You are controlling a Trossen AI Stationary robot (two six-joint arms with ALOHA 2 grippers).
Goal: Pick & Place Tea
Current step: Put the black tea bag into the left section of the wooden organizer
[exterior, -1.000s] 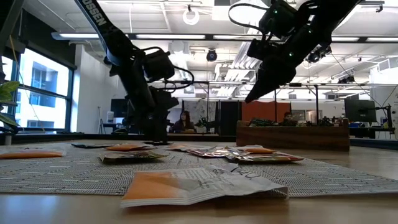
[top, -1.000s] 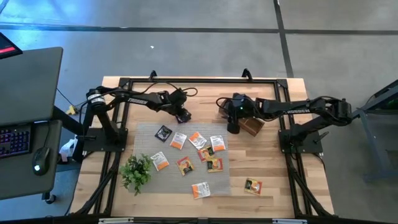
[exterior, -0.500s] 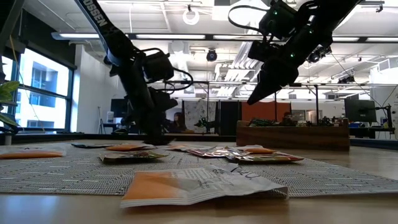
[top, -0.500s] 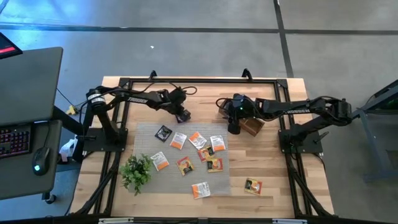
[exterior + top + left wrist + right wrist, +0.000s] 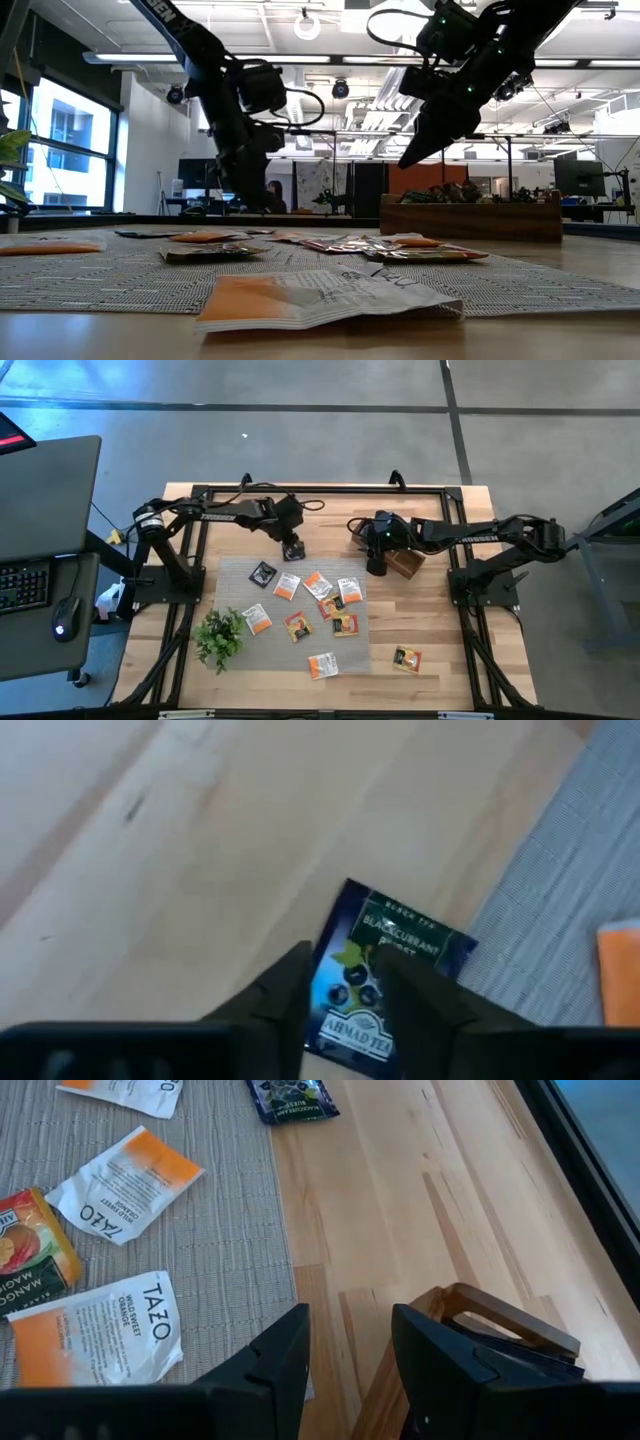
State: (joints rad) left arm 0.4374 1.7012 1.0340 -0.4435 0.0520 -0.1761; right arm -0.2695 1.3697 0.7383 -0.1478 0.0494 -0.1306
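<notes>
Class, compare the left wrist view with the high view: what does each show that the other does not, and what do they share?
Only the left wrist view shows the print on the blue sachet: blackcurrant, with berries pictured.

Only the high view shows the green plant, the wooden box under the right end effector, and the other sachets spread across the grey mat.

Both show the left end effector over that sachet, which lies on bare wood beside the mat's edge.

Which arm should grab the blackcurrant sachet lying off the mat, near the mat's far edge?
Left. Its end effector hangs directly over the blackcurrant sachet, which shows between its fingers on the bare wood. The right end effector sits farther off, beside the wooden box, holding nothing.
</notes>
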